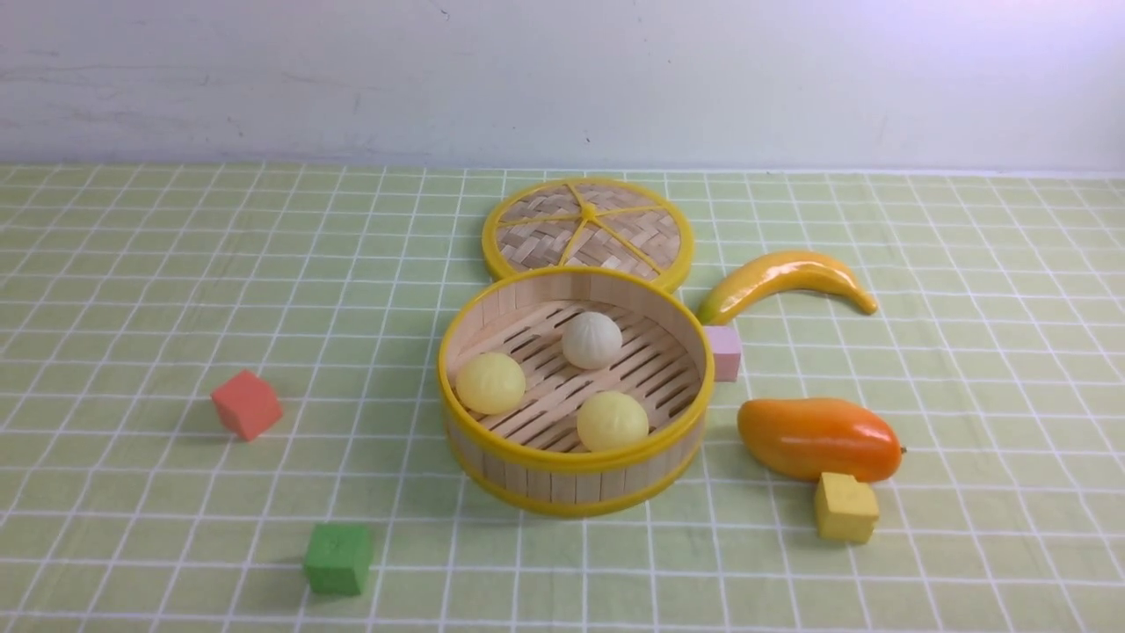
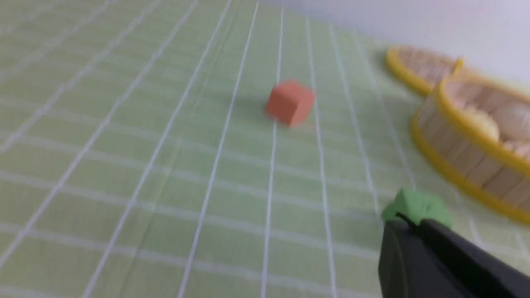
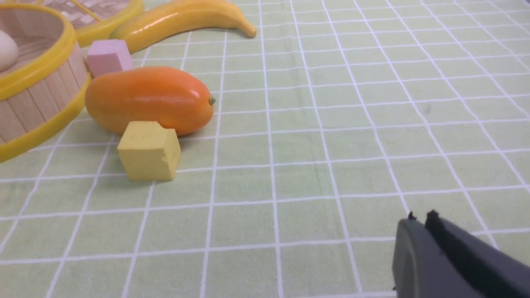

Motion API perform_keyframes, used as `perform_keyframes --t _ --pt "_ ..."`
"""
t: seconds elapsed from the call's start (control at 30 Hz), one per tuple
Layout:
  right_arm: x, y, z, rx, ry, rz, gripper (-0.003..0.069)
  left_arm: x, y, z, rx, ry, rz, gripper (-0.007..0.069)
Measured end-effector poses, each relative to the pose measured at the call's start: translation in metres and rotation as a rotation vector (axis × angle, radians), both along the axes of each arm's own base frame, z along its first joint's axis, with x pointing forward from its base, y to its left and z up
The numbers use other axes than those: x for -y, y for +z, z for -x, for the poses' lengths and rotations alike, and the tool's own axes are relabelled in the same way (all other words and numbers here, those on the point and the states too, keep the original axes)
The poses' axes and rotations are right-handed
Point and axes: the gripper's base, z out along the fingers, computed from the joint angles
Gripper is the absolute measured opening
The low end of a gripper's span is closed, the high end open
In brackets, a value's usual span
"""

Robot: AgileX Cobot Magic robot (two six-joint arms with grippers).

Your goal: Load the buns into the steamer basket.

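The steamer basket (image 1: 562,485), round bamboo with yellow rims, stands mid-table. All three buns lie on its slatted floor: a pale yellow bun (image 1: 490,382) at the left, an off-white pleated bun (image 1: 591,340) at the back, and a second pale yellow bun (image 1: 613,420) at the front. Neither arm shows in the front view. In the left wrist view my left gripper (image 2: 408,221) is shut and empty above the cloth, with the basket (image 2: 468,165) off to one side. My right gripper (image 3: 420,217) is shut with nothing in it, well away from the basket (image 3: 37,103).
The woven lid (image 1: 587,230) lies flat behind the basket. A banana (image 1: 782,277), a pink cube (image 1: 725,352), a mango (image 1: 817,437) and a yellow cube (image 1: 845,507) sit to its right. A red cube (image 1: 247,403) and a green cube (image 1: 338,558) lie to its left.
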Motion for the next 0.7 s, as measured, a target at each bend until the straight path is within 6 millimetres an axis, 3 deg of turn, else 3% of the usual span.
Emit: perform_keyframes --t 0.7 --pt "0.0 0.0 0.0 0.0 -0.002 -0.007 0.0053 0.0008 -0.0042 0.0006 -0.03 -0.007 0.011 -0.0013"
